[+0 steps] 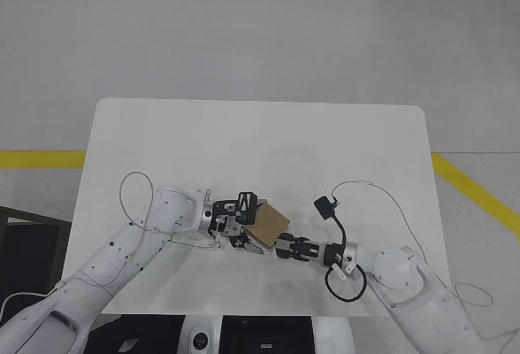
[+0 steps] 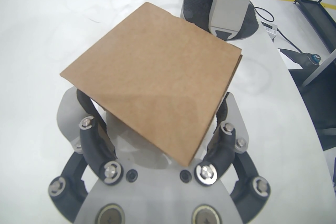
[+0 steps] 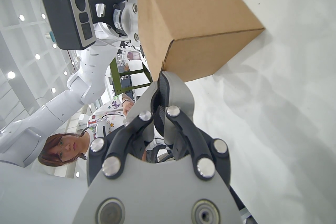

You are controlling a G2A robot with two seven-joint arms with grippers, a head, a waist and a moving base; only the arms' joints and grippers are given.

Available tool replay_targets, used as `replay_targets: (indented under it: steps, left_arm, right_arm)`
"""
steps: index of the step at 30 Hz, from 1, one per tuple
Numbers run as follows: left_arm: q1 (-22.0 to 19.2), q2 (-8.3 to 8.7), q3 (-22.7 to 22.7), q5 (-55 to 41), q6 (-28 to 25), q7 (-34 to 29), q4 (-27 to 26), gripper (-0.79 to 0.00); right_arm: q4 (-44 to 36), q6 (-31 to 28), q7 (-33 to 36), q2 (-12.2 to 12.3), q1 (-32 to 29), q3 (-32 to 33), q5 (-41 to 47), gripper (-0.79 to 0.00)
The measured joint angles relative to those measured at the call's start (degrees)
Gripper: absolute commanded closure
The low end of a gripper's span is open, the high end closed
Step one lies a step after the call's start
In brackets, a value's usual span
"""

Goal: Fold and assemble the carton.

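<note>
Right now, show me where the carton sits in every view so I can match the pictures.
Top view: carton near the front middle of the table, between the left end effector and the right end effector.
Left wrist view: carton directly over the left end effector, with the right one at its far corner.
Right wrist view: carton just beyond the right end effector's shut tips.
Shared landmark: the right end effector at one carton corner.

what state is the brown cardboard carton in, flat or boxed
Boxed: the brown cardboard carton shows three closed faces meeting at a corner in the right wrist view. Its hidden sides cannot be told.
</note>
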Motion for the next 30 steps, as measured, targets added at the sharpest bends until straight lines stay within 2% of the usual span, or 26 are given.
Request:
replay_targets:
  steps: [9,15,21,25,30]
  left_arm:
    - [0.36,0.21,-0.84,-0.46,0.0,0.29,0.58,-0.785]
    - [1.85,1.49,-2.06,-2.91,0.0,0.86,0.61,-0.785]
    - [4.93,4.61,-4.42,-5.59,0.0,2.11,-2.73,-0.785]
    - [7.44,7.5,-9.36,-8.55,0.0,3.7,-5.74,-0.785]
    - [10.09,10.05,-15.68,-13.23,0.05,4.83,-8.68,-0.785]
  right_arm:
    - [-0.42,-0.25,0.1,0.3,-0.74,1.56,0.19,0.0]
    - [-0.55,-1.18,0.55,0.87,-2.47,4.45,0.47,-0.028]
    - [-1.69,-3.1,1.07,1.42,-4.11,7.3,0.58,-0.055]
    - [-2.11,-4.94,1.24,1.76,-4.73,9.3,0.26,-0.04]
    - [-1.48,-8.72,1.59,1.98,-4.31,10.99,0.51,-0.058]
